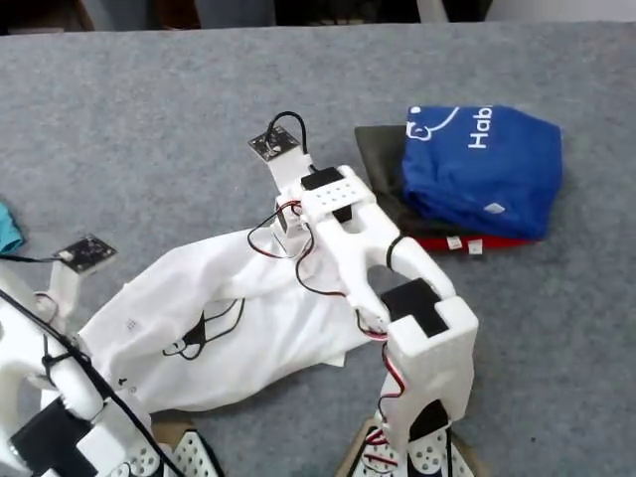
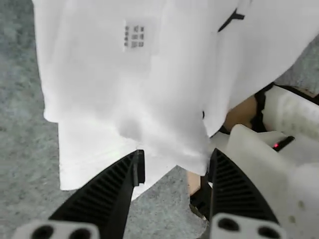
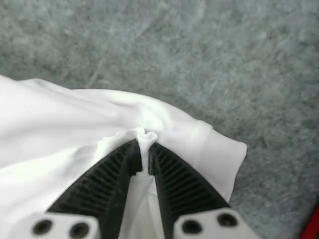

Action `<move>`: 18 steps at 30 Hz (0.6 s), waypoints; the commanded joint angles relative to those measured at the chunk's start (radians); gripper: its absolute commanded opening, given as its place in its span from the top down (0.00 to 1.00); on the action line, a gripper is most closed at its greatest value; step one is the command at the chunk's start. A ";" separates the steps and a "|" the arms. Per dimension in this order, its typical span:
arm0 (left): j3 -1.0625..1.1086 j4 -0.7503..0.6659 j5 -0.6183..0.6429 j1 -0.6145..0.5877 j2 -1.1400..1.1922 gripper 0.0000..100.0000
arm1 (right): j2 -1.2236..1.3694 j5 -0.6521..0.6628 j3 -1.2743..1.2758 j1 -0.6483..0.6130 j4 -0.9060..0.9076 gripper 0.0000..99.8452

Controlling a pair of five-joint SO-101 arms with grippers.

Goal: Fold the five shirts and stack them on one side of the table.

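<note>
The right arm [image 1: 427, 328] is showing blocky white shells, black servos and looping red and black wires [image 1: 310, 286]. The left arm [image 1: 45, 383], also white, is trailing a black cable [image 1: 94, 378]. The left gripper [image 2: 174, 162] and right gripper [image 3: 143, 149] are showing ribbed black fingers; small dark boards [image 1: 275, 143], possibly cameras, are sitting on the wrists.

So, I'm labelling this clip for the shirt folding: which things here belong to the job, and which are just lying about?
Part of the job: white shirt, pinched by the right gripper; open left gripper at its edge; stacked blue shirt, dark shirt, red shirt; teal cloth, perhaps another shirt.
Not part of it: grey table cover; wooden arm bases.
</note>
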 commanded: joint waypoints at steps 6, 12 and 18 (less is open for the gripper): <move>0.097 -0.078 -0.167 0.004 -0.103 0.77 | 0.024 -0.009 -0.018 0.012 0.002 0.99; 0.176 -0.089 -0.226 0.010 -0.150 0.82 | 0.024 -0.009 -0.018 0.012 0.002 0.99; 0.249 -0.161 -0.305 0.010 -0.163 0.82 | 0.024 -0.009 -0.018 0.012 0.002 0.99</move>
